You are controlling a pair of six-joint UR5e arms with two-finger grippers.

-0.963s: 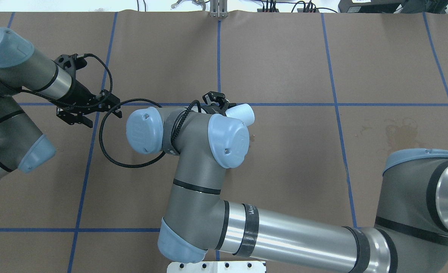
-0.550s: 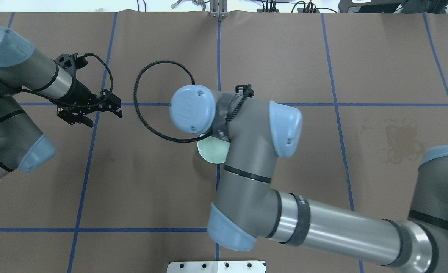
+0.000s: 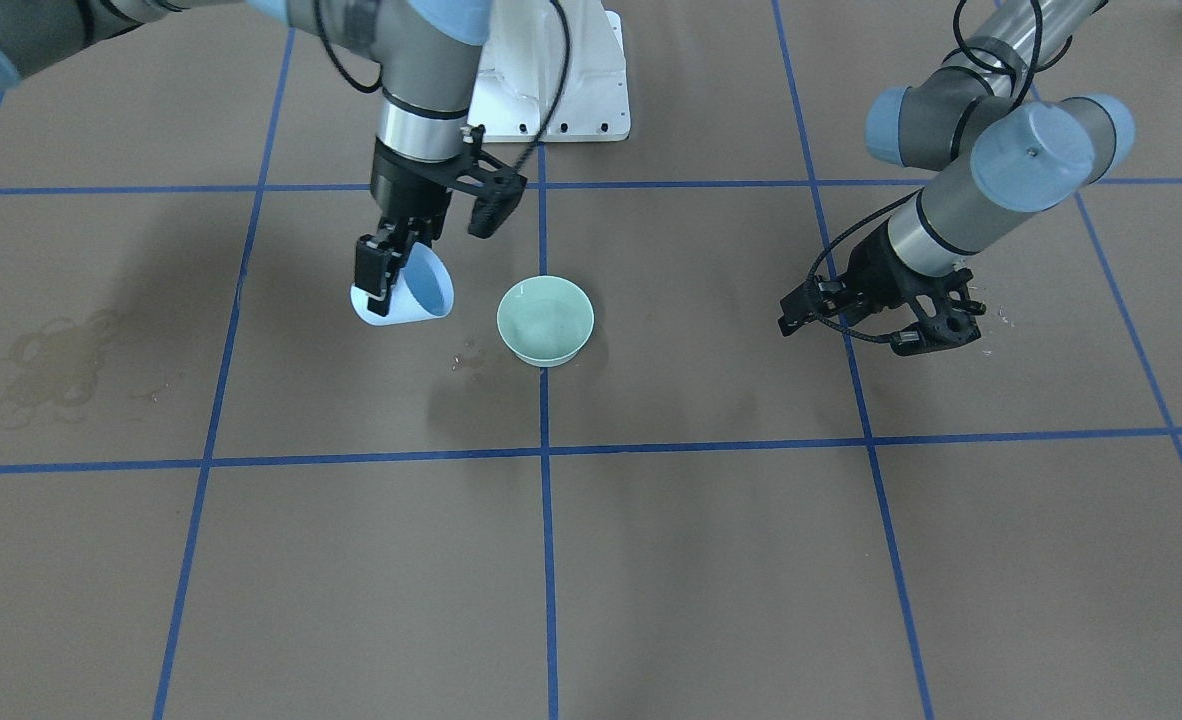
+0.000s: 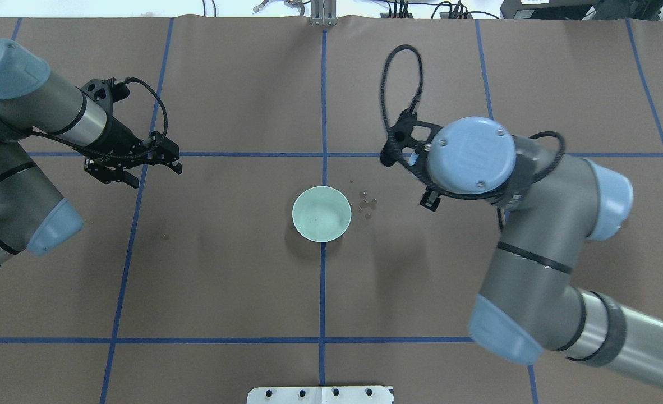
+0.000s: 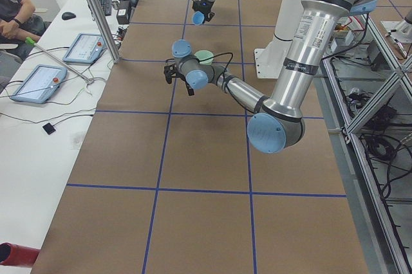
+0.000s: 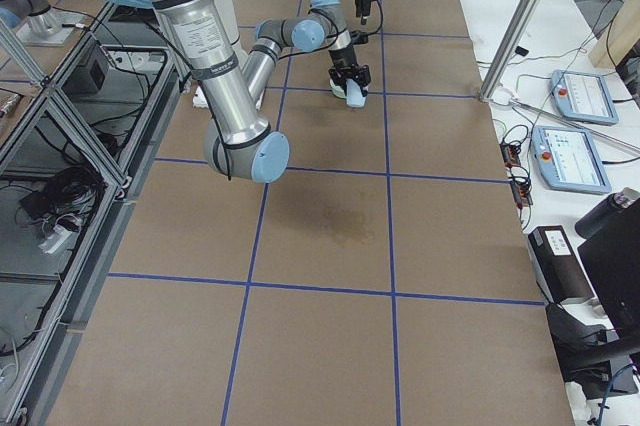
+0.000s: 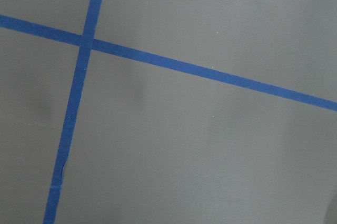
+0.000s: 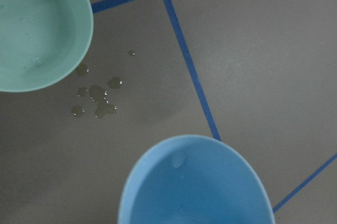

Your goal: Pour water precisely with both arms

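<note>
The cup (image 8: pixel 195 182) is cut off by the lower edge of the right wrist view, the bowl (image 8: pixel 37 29) by its left and top edges. Overhead, most of the cup and part of the right gripper (image 3: pixel 381 275) are hidden under the right arm (image 4: pixel 472 157).

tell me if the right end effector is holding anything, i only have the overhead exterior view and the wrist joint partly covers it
Observer: Yes. In the front-facing view the right end effector is shut on a light blue cup under that wrist.
Operator: is the cup upright
Observer: No. It is tilted, with its mouth turned toward the green bowl, and there is a gap between the two.
Operator: any water in it
Observer: The right wrist view shows one droplet on the cup's inner wall. The bottom of the cup is cut off in that view, so I cannot tell more.
</note>
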